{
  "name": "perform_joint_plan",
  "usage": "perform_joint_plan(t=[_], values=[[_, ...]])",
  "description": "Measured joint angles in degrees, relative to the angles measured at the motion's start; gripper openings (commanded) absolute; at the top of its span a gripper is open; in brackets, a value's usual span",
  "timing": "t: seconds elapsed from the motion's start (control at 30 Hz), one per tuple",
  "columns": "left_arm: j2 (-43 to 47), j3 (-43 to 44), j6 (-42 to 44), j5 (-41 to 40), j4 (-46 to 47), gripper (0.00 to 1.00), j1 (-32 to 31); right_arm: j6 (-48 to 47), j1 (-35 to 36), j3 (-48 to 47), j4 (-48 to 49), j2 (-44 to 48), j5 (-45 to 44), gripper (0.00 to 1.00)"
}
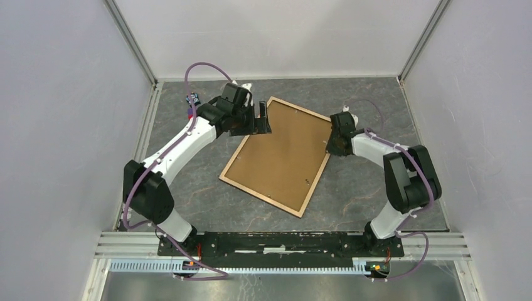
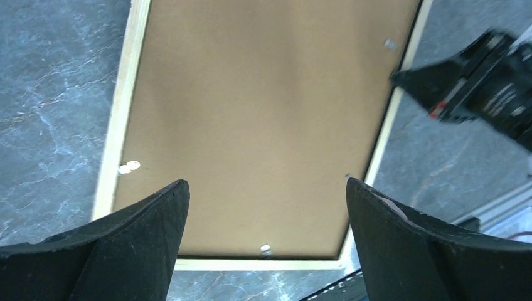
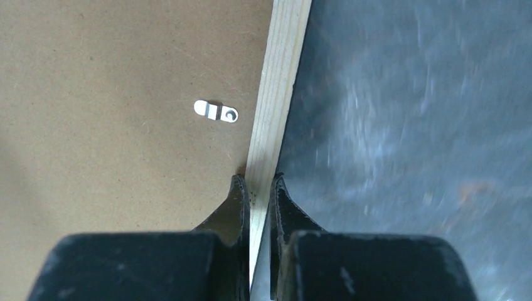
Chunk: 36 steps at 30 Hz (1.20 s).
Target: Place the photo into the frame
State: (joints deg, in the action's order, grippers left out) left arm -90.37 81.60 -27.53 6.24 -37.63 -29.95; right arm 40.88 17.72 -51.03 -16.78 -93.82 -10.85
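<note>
The frame [image 1: 260,197] lies back up in the middle of the table, light wood rails around a brown backing board [image 1: 279,157]. The photo is hidden. My right gripper [image 1: 329,147] is shut on the frame's right rail [image 3: 282,75]; in the right wrist view its jaws [image 3: 258,182] pinch the rail from both sides. My left gripper [image 1: 263,119] is open and empty above the frame's far left corner. In the left wrist view [image 2: 265,182] its wide-apart fingers hover over the board [image 2: 263,94], and the rail [image 2: 122,113] shows at the left.
Small metal tabs sit on the board near the rails [image 3: 216,111] [image 2: 128,167]. The right arm's black wrist [image 2: 483,88] shows at the frame's right edge. Grey walls enclose the dark marbled table [image 1: 376,207]. An aluminium rail [image 1: 282,241] carries the arm bases.
</note>
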Motion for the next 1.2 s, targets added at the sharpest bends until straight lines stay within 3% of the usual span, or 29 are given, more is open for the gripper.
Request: perform_joint_plan(t=[0.2, 0.4, 0.63, 0.67, 0.93, 1.2], values=[[-5.4, 0.9, 1.9, -1.9, -2.2, 0.94, 0.0, -15.9, -3.2, -5.8, 2.8, -5.4, 3.0, 0.0], [-14.6, 3.5, 2.3, -1.7, -4.5, 0.88, 0.0, -24.8, -3.4, -5.9, 4.9, -5.7, 3.3, 0.02], [-18.4, 3.5, 2.2, -3.0, -5.5, 0.85, 1.0, -31.7, -3.3, -6.0, 5.1, -5.4, 4.1, 0.56], [-18.7, 3.5, 2.2, -3.0, -5.4, 0.84, 1.4, -32.4, -3.3, -6.0, 4.7, -5.2, 4.2, 0.59], [-22.9, 2.6, 0.5, -1.1, -3.7, 0.77, 4.4, -33.6, -3.3, -6.6, 0.0, -3.9, 4.4, 0.73], [-23.8, 1.5, -2.9, -0.1, -2.7, 0.7, 4.8, -31.7, -3.7, -11.0, -1.1, -4.2, 5.4, 0.75]])
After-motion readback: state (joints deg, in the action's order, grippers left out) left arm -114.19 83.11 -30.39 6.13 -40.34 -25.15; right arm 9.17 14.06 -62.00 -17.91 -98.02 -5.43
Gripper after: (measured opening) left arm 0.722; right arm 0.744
